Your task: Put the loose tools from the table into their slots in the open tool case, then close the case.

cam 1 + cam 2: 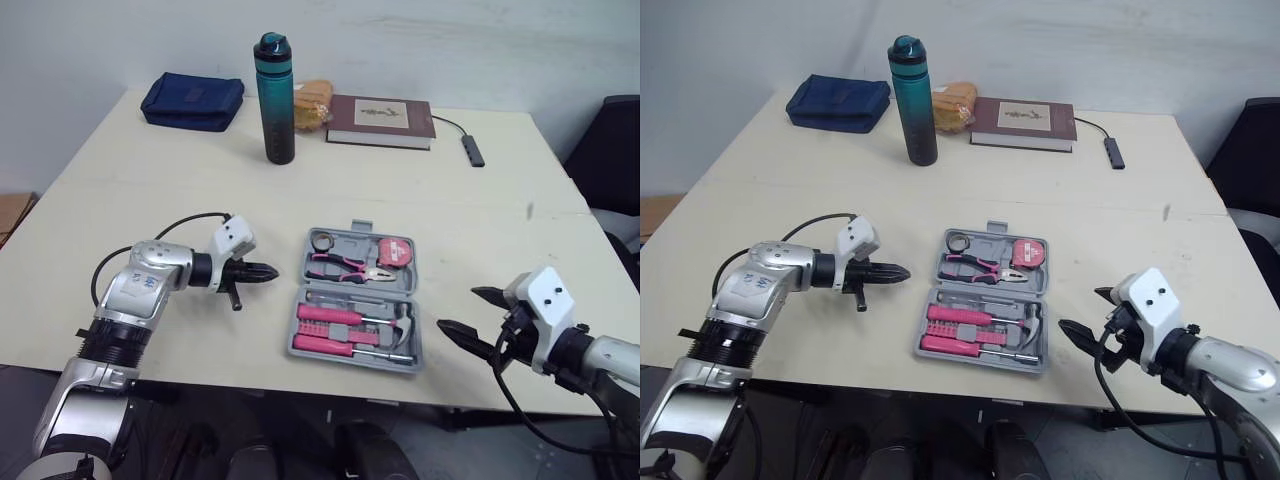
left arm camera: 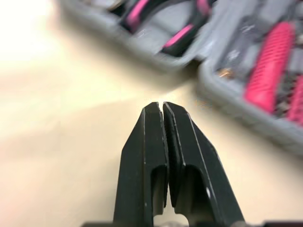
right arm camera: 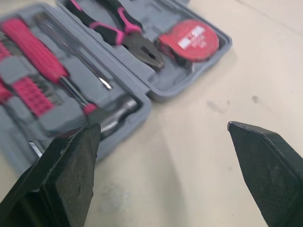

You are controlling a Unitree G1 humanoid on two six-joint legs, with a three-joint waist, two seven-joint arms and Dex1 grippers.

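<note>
2 grippers flanked the open tool case (image 1: 352, 240). We saw the left gripper (image 1: 272, 271) pinched together on nothing, just left of the case, its tip aimed at it. The right gripper (image 1: 456, 308) gaped wide, empty, near the case's right side. Inside the case lay pliers (image 1: 350, 265), tape measure (image 1: 396, 252) and hammer (image 1: 400, 325).

The tool case (image 2: 246, 118) is rendered as a blur in the left wrist view and is cut off by the frame's edge, its tools (image 2: 272, 61) reduced to pink and black streaks. In the right wrist view the case is clipped again, and the pink bits (image 3: 28, 92) are smeared. From the head camera, a yellow item (image 1: 313, 103) is partly hidden behind the bottle (image 1: 275, 100) and the book (image 1: 380, 121), whose cover print cannot be read. A dark chair (image 1: 610, 150) is cropped at the right edge.
</note>
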